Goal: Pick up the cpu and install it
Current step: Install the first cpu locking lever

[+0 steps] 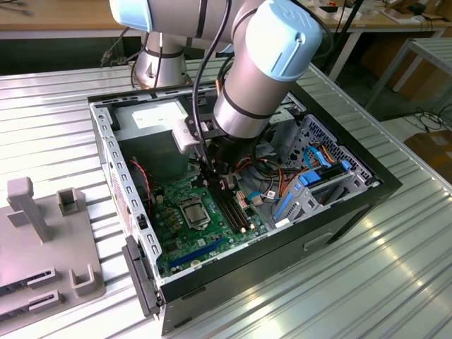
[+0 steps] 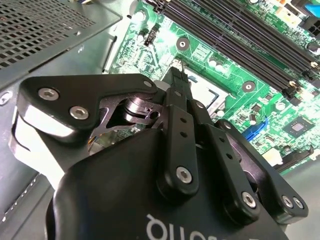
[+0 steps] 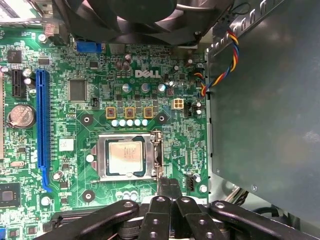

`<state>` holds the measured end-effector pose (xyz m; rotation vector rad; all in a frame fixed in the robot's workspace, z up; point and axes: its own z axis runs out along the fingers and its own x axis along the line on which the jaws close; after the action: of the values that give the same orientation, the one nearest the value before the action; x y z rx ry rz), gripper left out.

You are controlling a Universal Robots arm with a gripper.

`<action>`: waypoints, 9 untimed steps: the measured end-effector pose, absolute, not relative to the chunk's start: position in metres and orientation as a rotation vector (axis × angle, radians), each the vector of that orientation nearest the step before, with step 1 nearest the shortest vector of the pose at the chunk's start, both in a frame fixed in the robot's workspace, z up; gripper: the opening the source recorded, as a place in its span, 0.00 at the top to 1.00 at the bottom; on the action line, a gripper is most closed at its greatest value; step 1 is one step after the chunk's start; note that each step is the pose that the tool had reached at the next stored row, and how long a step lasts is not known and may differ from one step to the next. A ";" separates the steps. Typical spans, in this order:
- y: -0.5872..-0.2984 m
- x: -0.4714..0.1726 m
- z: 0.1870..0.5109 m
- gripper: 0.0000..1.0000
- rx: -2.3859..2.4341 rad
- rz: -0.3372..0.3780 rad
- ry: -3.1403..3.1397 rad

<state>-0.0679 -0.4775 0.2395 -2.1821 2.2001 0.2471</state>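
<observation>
The cpu (image 3: 125, 153) is a pale silver-tan square lying flat inside the black-and-silver socket frame (image 3: 103, 161) on the green motherboard (image 3: 180, 145). In the exterior view the cpu (image 1: 192, 210) shows in the middle of the open computer case. My gripper (image 3: 169, 184) hovers just off the socket's lever side, its black fingers pressed together with nothing between them. The thin metal socket lever (image 3: 159, 152) runs along that side. In the second wrist view the gripper (image 2: 176, 75) points down at the board beside the socket. In the exterior view the gripper (image 1: 224, 182) hangs low over the board.
A black fan (image 3: 130, 20) sits beyond the socket, and a grey power supply wall (image 3: 265, 110) stands close beside it. Memory slots (image 2: 240, 35), a blue card slot (image 3: 41, 125) and loose cables (image 1: 282, 173) crowd the case. A grey fixture (image 1: 42, 240) lies on the table.
</observation>
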 end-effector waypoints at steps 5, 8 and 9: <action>-0.481 -0.068 0.239 0.89 -2.183 0.246 2.201; -0.482 -0.068 0.239 0.89 -2.183 0.246 2.201; -0.483 -0.068 0.238 0.89 -2.183 0.246 2.201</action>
<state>-0.0679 -0.4829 0.2381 -2.1828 2.2008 0.2458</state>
